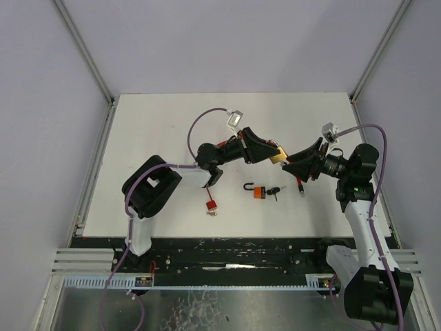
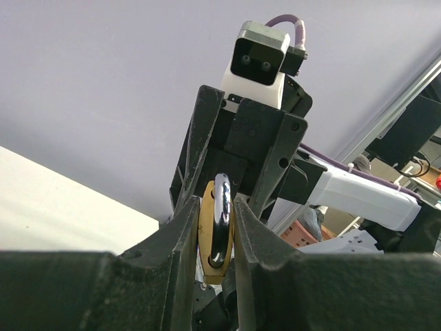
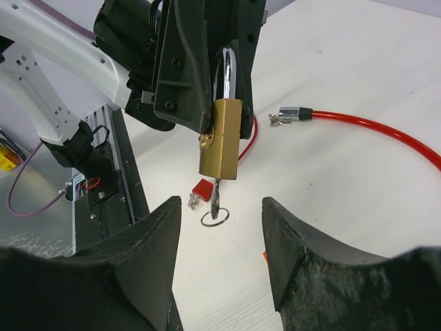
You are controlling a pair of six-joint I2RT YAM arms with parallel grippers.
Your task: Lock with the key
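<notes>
A white bench (image 1: 172, 131) sits between pale grey walls, with the two arm bases bolted along its near edge. Nearest to the bases, a small red padlock (image 1: 211, 205) lies flat on the bench, well to the near side of the left jaws and off to their left. A little farther in, an orange padlock (image 1: 258, 191) lies with its shackle pointing away from the right arm and dark keys (image 1: 274, 192) touching its body; this pair is on the near side of the spot where the two sets of jaws face each other. Close by, on the near side of the right jaws, lies the dark-tipped end of a red cable (image 1: 300, 185). Above the bench, the left jaws are clenched on a brass padlock (image 3: 222, 138), pinching its shackle (image 2: 221, 214) and the top of its body from both sides, so the lock hangs body-down and clear of the surface. A key (image 3: 216, 200) is seated in the bottom of that lock, with its wire ring (image 3: 214, 218) dangling beneath. The right jaws are released, their two fingers standing well apart and pointed straight at the lock and key, which sit just beyond the fingertips in line with the gap; neither finger touches the key.
</notes>
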